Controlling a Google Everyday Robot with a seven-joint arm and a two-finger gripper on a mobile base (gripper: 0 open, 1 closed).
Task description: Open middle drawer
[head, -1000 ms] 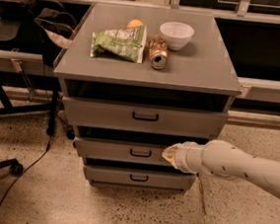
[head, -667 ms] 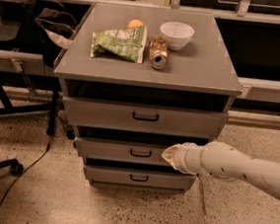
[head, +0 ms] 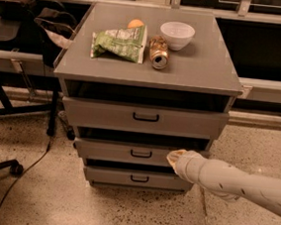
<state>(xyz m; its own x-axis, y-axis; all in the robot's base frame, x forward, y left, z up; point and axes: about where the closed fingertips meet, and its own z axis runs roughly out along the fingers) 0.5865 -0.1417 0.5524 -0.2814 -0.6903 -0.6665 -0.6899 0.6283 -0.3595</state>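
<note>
The grey cabinet [head: 149, 68] has three drawer fronts stacked one above another. The middle drawer [head: 107, 151] is the mid-sized front, with a small black bar handle [head: 141, 154]. It stands out a little in front of the cabinet body, with a dark gap above it. My gripper [head: 175, 157], at the end of the white arm [head: 233, 182], reaches in from the lower right. It sits against the right part of the middle drawer front, just right of the handle.
The wider top drawer [head: 146, 117] and the narrower bottom drawer [head: 139, 178] each have a black handle. On the cabinet top lie a green chip bag [head: 120, 43], an orange [head: 135, 23], a tipped can [head: 158, 52] and a white bowl [head: 177, 34]. Chair legs and a cable are at left.
</note>
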